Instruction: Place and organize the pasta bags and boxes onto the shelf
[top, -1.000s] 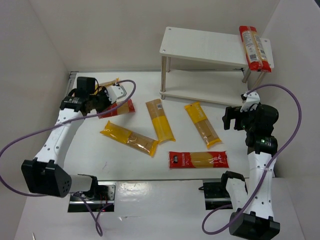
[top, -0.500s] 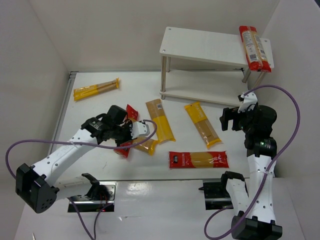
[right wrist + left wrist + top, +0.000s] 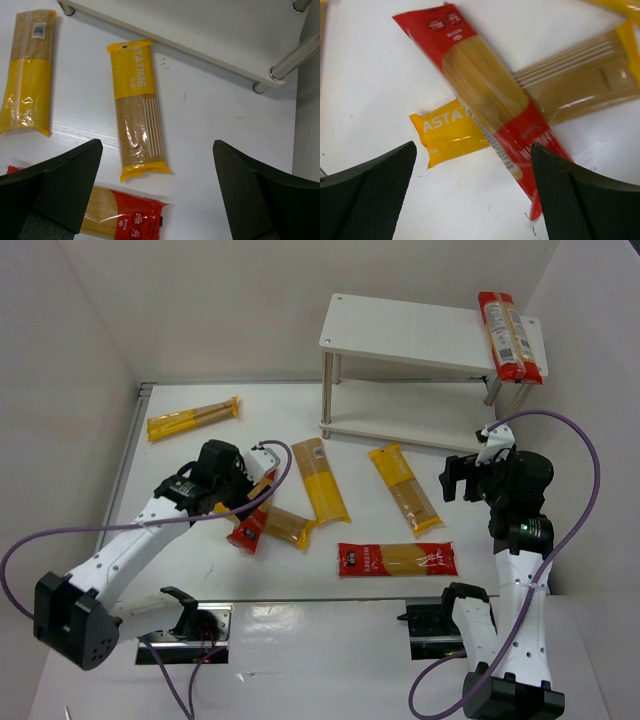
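Left gripper (image 3: pixel 472 145) gapes wide, empty; red-ended clear spaghetti packet (image 3: pixel 485 95) lies just ahead between its jaws, long axis diagonal, atop yellow plastic packet (image 3: pixel 447 132).

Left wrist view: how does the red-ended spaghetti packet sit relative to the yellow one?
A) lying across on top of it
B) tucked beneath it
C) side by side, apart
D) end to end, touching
A: the red-ended packet runs unbroken on a diagonal across the yellow packet and hides its middle. The yellow one lies flat on the table.
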Controlling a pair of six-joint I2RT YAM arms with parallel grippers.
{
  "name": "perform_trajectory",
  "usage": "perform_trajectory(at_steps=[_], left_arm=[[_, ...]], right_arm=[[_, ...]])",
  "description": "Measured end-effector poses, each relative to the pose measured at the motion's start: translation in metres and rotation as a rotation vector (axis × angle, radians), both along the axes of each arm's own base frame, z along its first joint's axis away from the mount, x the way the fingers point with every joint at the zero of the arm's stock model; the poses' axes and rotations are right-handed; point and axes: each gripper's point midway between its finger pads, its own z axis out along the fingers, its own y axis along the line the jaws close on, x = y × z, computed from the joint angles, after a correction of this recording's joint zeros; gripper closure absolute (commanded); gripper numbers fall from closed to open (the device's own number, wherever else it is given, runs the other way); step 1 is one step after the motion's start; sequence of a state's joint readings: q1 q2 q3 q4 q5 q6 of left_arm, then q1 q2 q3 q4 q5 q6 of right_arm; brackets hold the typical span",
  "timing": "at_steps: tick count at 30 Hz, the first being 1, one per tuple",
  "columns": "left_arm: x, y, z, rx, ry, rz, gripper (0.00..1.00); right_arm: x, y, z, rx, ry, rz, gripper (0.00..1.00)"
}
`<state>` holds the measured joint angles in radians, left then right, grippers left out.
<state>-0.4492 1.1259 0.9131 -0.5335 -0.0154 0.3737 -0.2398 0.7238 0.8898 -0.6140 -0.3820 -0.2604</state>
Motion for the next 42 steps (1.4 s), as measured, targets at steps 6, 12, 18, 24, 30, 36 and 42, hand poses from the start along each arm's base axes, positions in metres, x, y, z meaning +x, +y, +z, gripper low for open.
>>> perform_trajectory(at_steps=[6, 12, 18, 24, 30, 36, 42], left_arm=[[0.030, -0.001, -0.050, -0.003, 0.190, 0.145, 0.00], [0.029, -0.012, -0.069, -0.030, 0.288, 0.178, 0.00], [0.021, 0.000, -0.072, -0.048, 0.356, 0.230, 0.00], [-0.005, 0.011, -0.073, -0.019, 0.451, 0.245, 0.00], [-0.018, 0.007, -0.056, -0.052, 0.491, 0.214, 0.00], [-0.025, -0.003, -0.067, -0.070, 0.575, 0.166, 0.00], [-0.035, -0.005, -0.095, -0.045, 0.700, 0.166, 0.00]], right_arm=[[0.000, 0.000, -0.001, 0.001, 0.003, -0.001, 0.00], [0.001, -0.001, -0.002, 0.000, 0.008, -0.006, 0.00], [0.002, -0.003, -0.007, 0.002, 0.023, -0.012, 0.00], [0.002, -0.002, -0.011, 0.004, 0.033, -0.012, 0.00], [0.002, -0.003, -0.011, 0.005, 0.033, -0.017, 0.00], [0.002, -0.005, -0.012, 0.004, 0.037, -0.026, 0.00], [0.003, -0.006, -0.013, 0.004, 0.043, -0.031, 0.00]])
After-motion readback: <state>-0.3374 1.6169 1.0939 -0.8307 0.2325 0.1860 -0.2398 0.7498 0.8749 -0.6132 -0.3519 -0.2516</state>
